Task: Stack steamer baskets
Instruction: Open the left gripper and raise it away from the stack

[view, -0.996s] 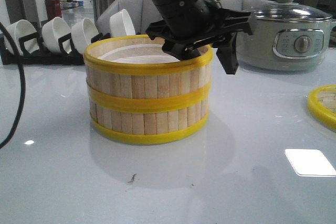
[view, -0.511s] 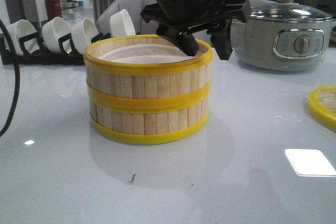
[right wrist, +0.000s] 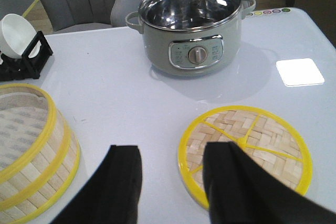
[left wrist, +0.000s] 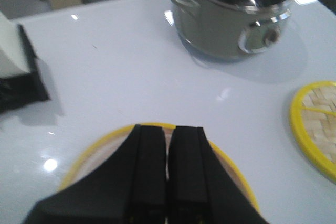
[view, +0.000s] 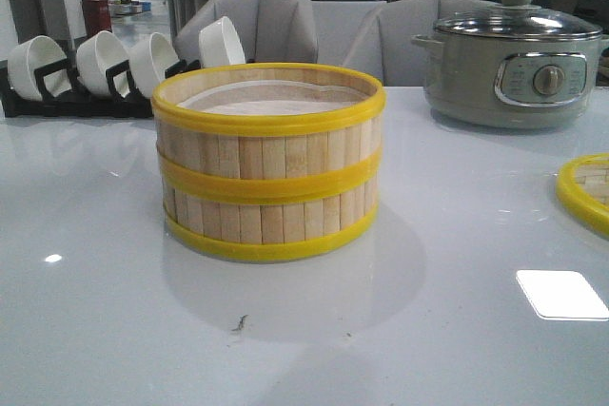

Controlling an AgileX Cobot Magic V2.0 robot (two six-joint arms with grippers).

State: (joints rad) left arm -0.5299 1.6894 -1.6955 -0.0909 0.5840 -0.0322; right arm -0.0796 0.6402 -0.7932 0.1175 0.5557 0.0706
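Note:
Two steamer baskets stand stacked in the middle of the table, the upper basket point(view: 269, 130) squarely on the lower basket point(view: 269, 221), with a pale liner inside the top one. Neither gripper shows in the front view. In the left wrist view my left gripper point(left wrist: 168, 128) hangs above the top basket's yellow rim point(left wrist: 100, 140), shut with only a hairline gap and nothing between the fingers. My right gripper point(right wrist: 173, 150) is open over bare table, between the stacked baskets point(right wrist: 31, 150) and a flat woven lid point(right wrist: 262, 145), touching neither.
The grey electric pot point(view: 519, 64) with its glass lid stands at the back right. The woven lid point(view: 585, 192) lies at the right table edge. A black rack of white bowls point(view: 105, 64) stands at the back left. Chairs stand behind the table.
The gripper that stood open at the top basket's right rim has lifted up and left the front view. The stacked baskets have not moved.

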